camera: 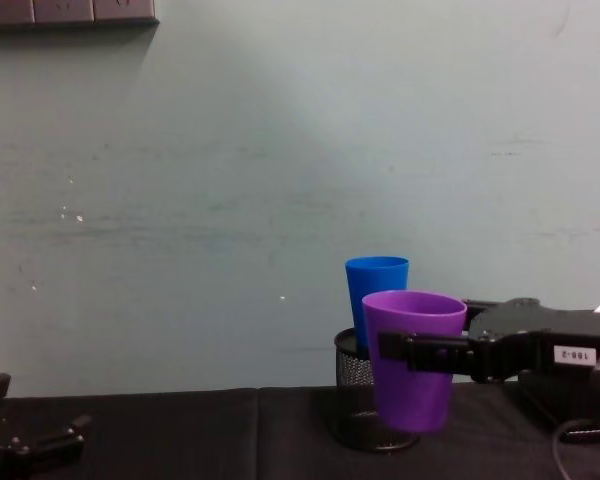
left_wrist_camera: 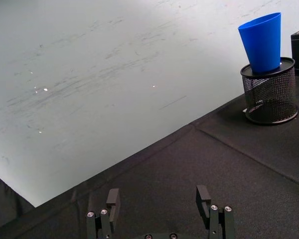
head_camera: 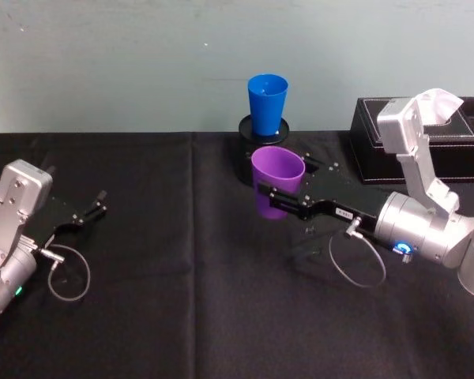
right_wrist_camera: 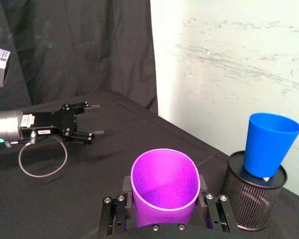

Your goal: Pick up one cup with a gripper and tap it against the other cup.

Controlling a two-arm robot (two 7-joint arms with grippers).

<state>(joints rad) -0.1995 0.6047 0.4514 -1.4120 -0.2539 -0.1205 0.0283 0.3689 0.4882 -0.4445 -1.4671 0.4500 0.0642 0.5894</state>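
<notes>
The purple cup (head_camera: pixel 277 180) hangs upright a little above the black cloth, and my right gripper (head_camera: pixel 278 196) is shut on its sides. In the right wrist view the purple cup (right_wrist_camera: pixel 164 186) sits between the two fingers (right_wrist_camera: pixel 113 215). The blue cup (head_camera: pixel 267 103) stands on an upturned black mesh pen holder (head_camera: pixel 265 128) just behind it, with a small gap between the two cups. From the chest, the purple cup (camera: pixel 413 355) overlaps the blue cup (camera: pixel 376 290). My left gripper (head_camera: pixel 91 212) rests open at the far left, low over the cloth, with nothing in it.
A black box (head_camera: pixel 426 142) with a white tissue sticking out stands at the back right, beside my right arm. The pale wall rises right behind the table's far edge. Black cloth (head_camera: pixel 182 300) covers the table.
</notes>
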